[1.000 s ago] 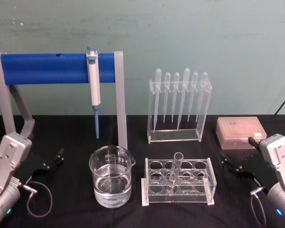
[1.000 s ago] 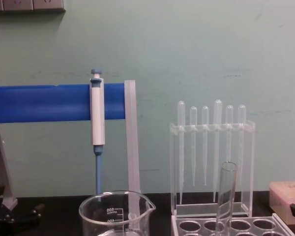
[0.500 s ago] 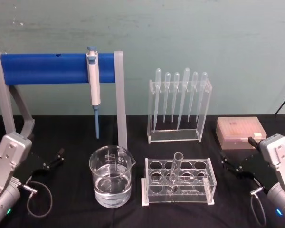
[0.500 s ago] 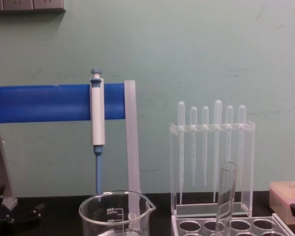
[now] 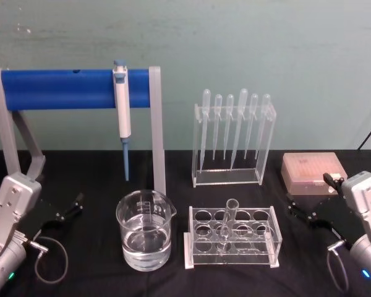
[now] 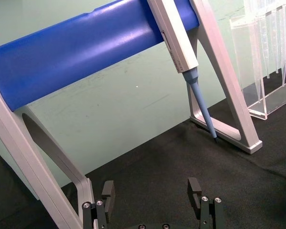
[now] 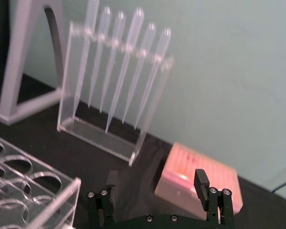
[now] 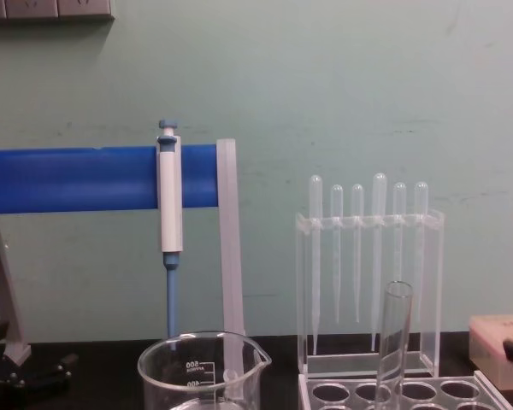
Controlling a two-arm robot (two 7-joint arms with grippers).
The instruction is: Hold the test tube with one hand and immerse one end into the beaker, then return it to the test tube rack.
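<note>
The test tube [image 5: 227,220] stands slightly tilted in the clear rack [image 5: 232,252] at the near middle of the black table [image 5: 93,173], and the beaker [image 5: 144,230] sits just left of the rack, partly filled with clear liquid. The left gripper [image 6: 151,188] rests low at the near left and the right gripper [image 7: 156,180] at the near right, close to a pink box [image 5: 313,172] — both have fingers spread wide, gripping nothing. Farther back, 6 pipettes [image 5: 234,127] hang in a clear stand, and a pipettor [image 5: 122,108] hangs on a blue bar [image 5: 62,88].
</note>
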